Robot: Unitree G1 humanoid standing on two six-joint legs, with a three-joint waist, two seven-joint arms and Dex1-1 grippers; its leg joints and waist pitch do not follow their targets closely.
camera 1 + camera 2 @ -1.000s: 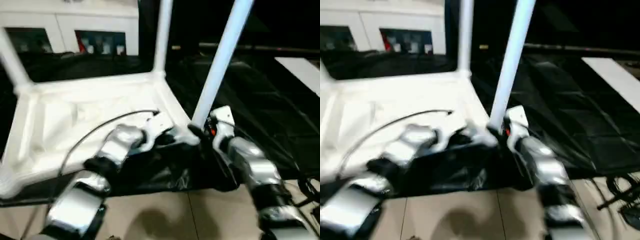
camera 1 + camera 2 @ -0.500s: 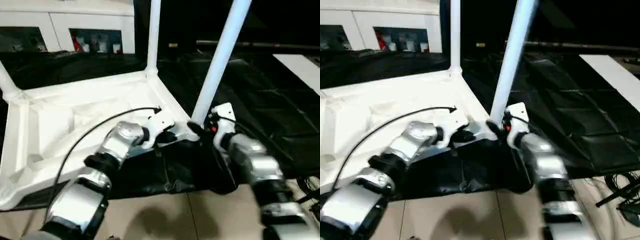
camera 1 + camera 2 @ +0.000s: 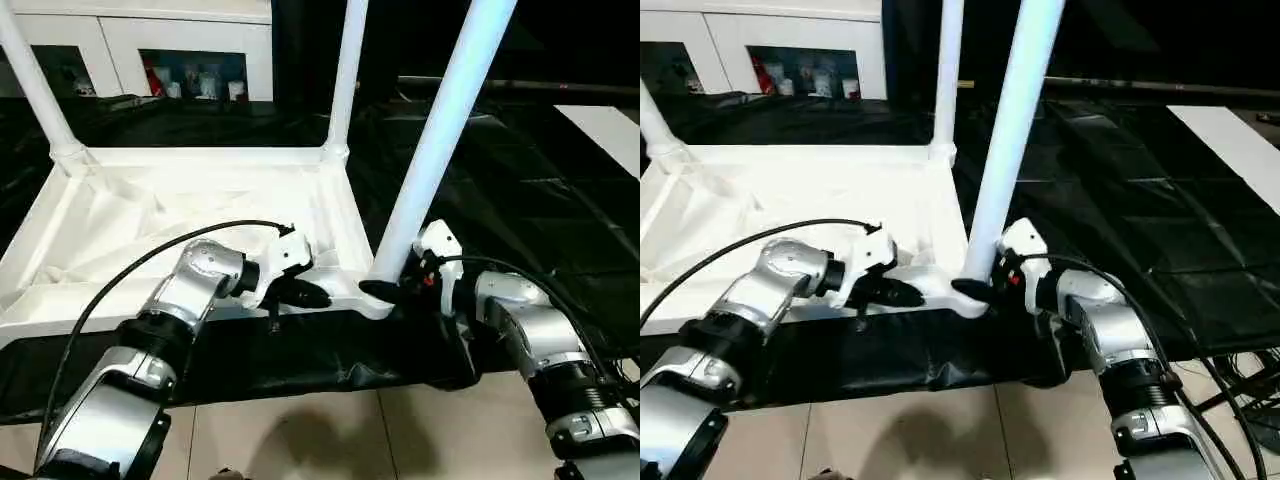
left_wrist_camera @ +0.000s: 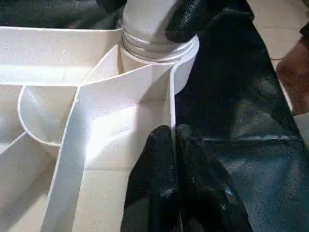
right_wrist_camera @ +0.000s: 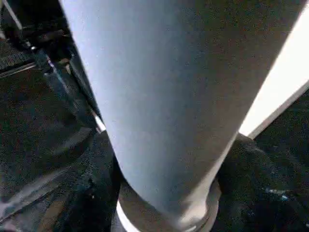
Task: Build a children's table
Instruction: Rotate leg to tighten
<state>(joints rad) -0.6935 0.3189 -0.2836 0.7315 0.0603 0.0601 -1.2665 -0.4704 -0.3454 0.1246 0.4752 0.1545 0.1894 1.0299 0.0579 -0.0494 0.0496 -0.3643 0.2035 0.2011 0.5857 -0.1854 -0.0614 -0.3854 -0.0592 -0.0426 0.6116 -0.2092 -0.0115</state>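
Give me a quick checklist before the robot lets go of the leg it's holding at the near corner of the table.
1. Near leg stands in its corner socket: ok.
2. Leg fully seated: cannot tell; grooved rings show above the socket.
3. Right end effector grips the leg's base: ok.
4. Left end effector pinches the tabletop rim: ok.
5. Two far legs upright: ok.
6. Fourth leg fitted: cannot tell.
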